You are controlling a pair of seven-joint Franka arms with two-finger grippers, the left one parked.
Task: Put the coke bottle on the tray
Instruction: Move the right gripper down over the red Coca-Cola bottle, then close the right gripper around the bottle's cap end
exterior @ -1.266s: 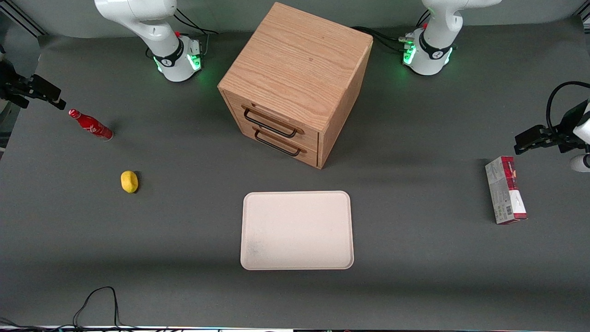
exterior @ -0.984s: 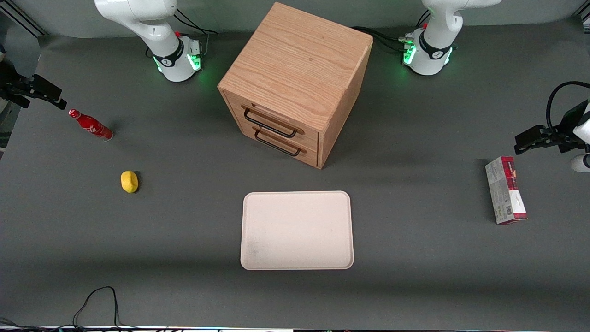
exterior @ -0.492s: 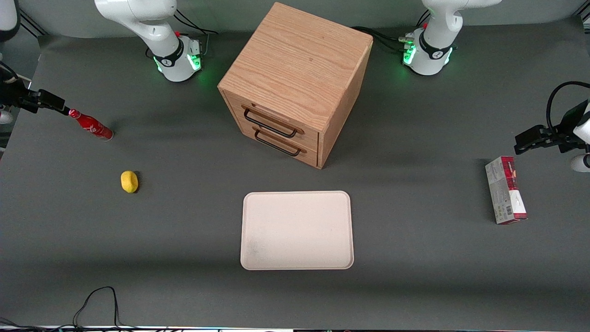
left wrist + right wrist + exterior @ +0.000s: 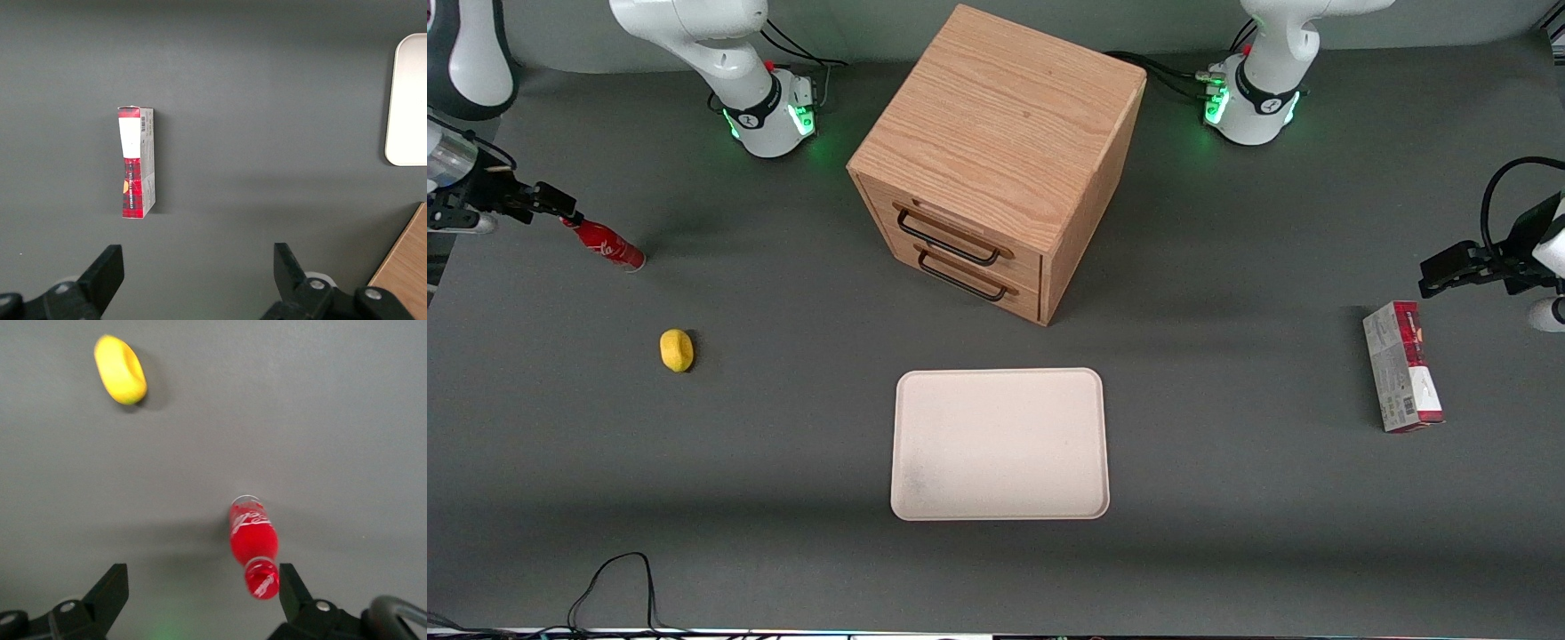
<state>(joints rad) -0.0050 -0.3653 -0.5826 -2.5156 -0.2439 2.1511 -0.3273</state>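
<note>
Toward the working arm's end of the table: coke bottle (image 4: pixel 605 244) (image 4: pixel 253 543) upright on the grey mat, gripper (image 4: pixel 560 209) (image 4: pixel 203 597) right at its cap, fingers (image 4: pixel 107 593) spread wide, nothing pinched. Nearer the front camera than the bottle, a yellow lemon-like object (image 4: pixel 677 349) (image 4: pixel 120 370). Well apart, in front of the wooden drawer cabinet (image 4: pixel 996 160), tray (image 4: pixel 1000 443) lying bare. Toward the parked arm's end, a red-and-grey carton (image 4: pixel 1402 366) (image 4: pixel 137 162).

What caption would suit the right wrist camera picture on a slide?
Open end effector above the upright coke bottle, a lemon nearby on the grey table.
</note>
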